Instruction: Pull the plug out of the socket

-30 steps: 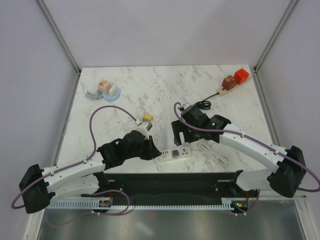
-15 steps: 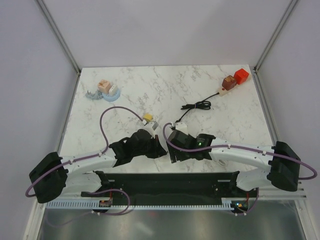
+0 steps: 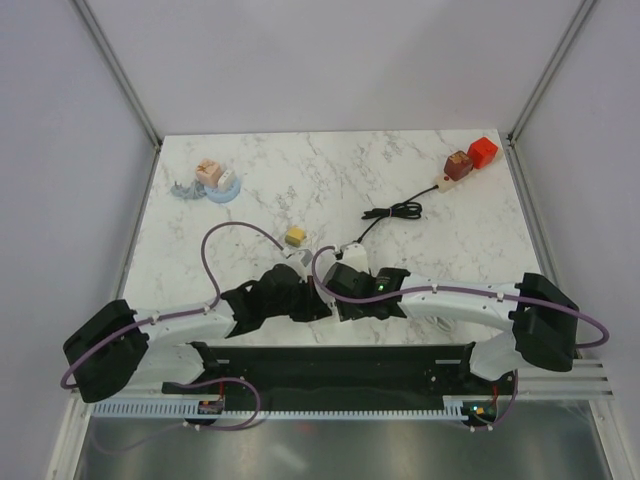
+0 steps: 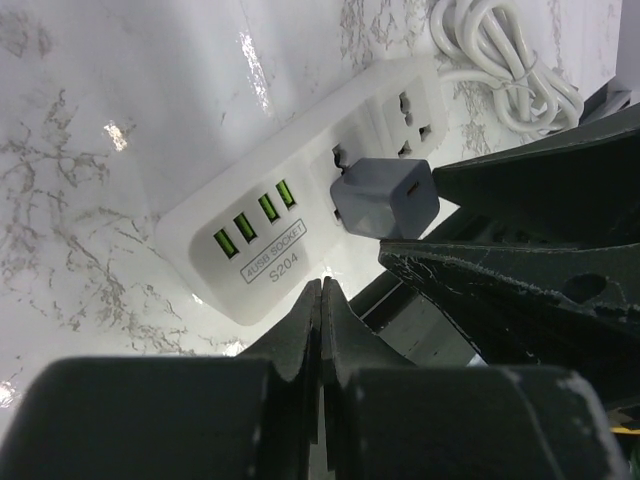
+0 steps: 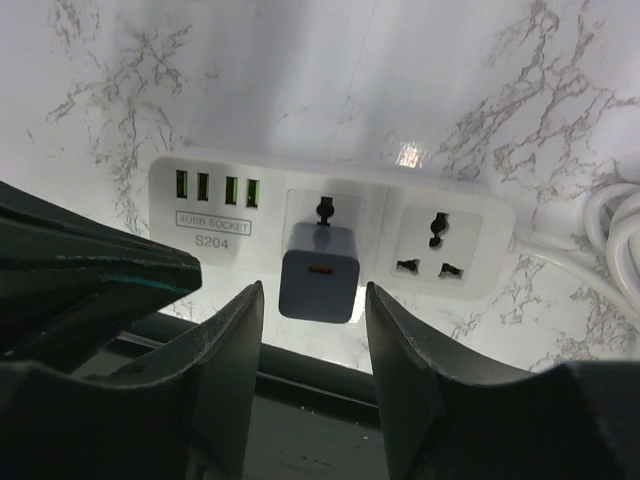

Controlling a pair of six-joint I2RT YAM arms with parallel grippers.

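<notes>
Two fingers of my right gripper (image 5: 314, 300) stand on either side of the grey plug (image 5: 318, 268), one to its left and one to its right. The jaws are about half open, and a thin gap shows on each side, so I have no hold on the plug.

The plug is seated in the socket (image 5: 322, 209) of the white power strip (image 5: 225, 195), right beside the four green USB ports. A second socket (image 5: 437, 240) sits further along the strip, towards the end where its white cord (image 4: 497, 55) leaves and lies coiled on the table (image 3: 300, 170).

My left gripper (image 4: 321, 300) is shut, finger against finger, with nothing between them. Its tips sit at the near edge of the strip, just below the USB label. I cannot tell whether they press on the strip or only hover over it.

From above, my two wrists meet near the front edge of the marble table and hide the strip beneath them. A yellow block (image 3: 295, 237) lies just behind them. A black cable (image 3: 395, 211) trails further back, well apart from the strip.
</notes>
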